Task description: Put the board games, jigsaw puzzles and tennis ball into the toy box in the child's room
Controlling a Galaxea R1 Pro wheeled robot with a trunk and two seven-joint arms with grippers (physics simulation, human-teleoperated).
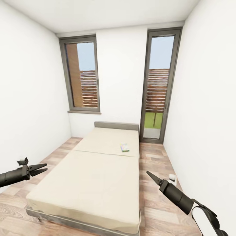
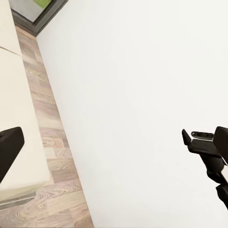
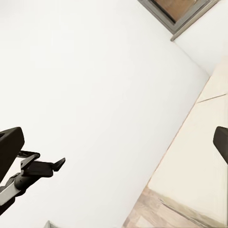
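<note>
The bed (image 1: 95, 177) with its plain cream mattress in two panels lies lengthwise ahead of me. One board game (image 1: 125, 147), a small flat white-green box, rests on the far panel towards its right side. My left gripper (image 1: 42, 168) hovers open off the bed's near left corner, with nothing between its fingers (image 2: 9, 149). Off the near right corner my right gripper (image 1: 149, 174) is open and empty too, its fingers (image 3: 10, 142) wide apart. Both are well short of the box. The table, toy box, jigsaw puzzles and tennis ball are out of view.
White walls close in on both sides, with strips of wood-plank floor (image 1: 154, 164) beside the bed. A window (image 1: 82, 77) and a glass door (image 1: 159, 87) are in the far wall. The small white object (image 1: 172, 178) by the right wall is part of my right gripper.
</note>
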